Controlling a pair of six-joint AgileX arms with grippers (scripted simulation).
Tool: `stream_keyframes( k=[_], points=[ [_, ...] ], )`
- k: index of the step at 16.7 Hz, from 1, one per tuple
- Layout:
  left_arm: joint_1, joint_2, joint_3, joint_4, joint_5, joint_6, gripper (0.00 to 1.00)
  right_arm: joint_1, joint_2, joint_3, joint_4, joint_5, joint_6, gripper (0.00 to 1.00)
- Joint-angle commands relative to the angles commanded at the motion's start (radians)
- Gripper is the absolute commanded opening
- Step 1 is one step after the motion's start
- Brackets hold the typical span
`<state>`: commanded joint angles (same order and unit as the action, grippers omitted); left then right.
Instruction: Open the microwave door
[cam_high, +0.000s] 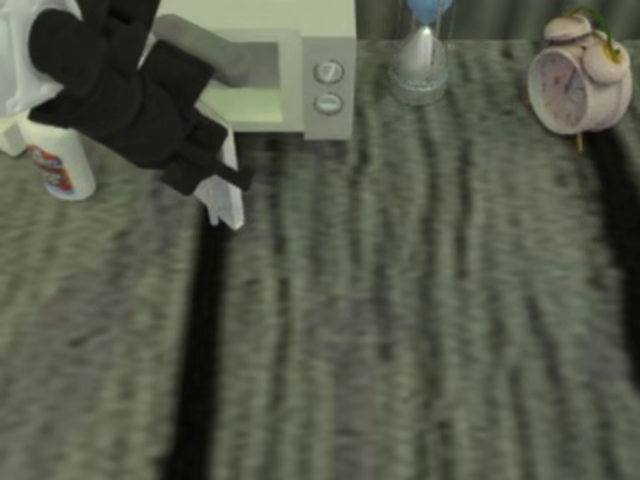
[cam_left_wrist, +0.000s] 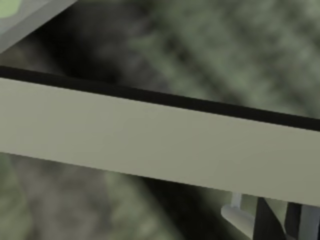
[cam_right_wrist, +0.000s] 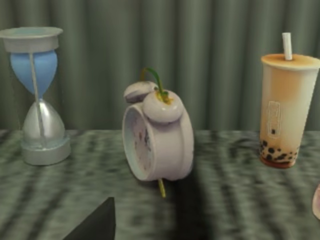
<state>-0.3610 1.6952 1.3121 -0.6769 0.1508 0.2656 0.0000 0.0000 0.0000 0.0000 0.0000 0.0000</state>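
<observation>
The off-white microwave (cam_high: 325, 60) stands at the back of the table, left of centre, with two round grey knobs (cam_high: 328, 87) on its right side. The microwave door (cam_high: 226, 192) is swung out towards the table's front, and the pale interior (cam_high: 255, 95) is exposed. My left gripper (cam_high: 212, 172) is at the door's outer side, shut on it at the grey handle (cam_left_wrist: 240, 216). In the left wrist view the door's edge (cam_left_wrist: 160, 145) fills the frame as a broad pale band. A dark part of my right gripper (cam_right_wrist: 96, 226) shows in its wrist view only, over the table near the clock.
A blue-and-silver hourglass (cam_high: 420, 60) stands just right of the microwave. A pink alarm clock (cam_high: 575, 82) is at the back right, with a bubble tea cup (cam_right_wrist: 287, 110) beside it. A white printed bottle (cam_high: 60, 165) stands at the far left under my left arm.
</observation>
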Motion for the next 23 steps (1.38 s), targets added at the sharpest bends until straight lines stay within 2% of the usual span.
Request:
stream_keyframes(
  k=[9,18,23],
  points=[
    [-0.002,0.002,-0.003,0.000,0.007,0.001,0.00,0.000,0.000,0.000,0.000,0.000,0.000,1.00],
    [0.073,-0.038,-0.040,-0.038,0.095,0.181,0.00,0.000,0.000,0.000,0.000,0.000,0.000,1.00],
    [0.074,-0.040,-0.040,-0.037,0.097,0.183,0.00,0.000,0.000,0.000,0.000,0.000,0.000,1.00]
  ],
)
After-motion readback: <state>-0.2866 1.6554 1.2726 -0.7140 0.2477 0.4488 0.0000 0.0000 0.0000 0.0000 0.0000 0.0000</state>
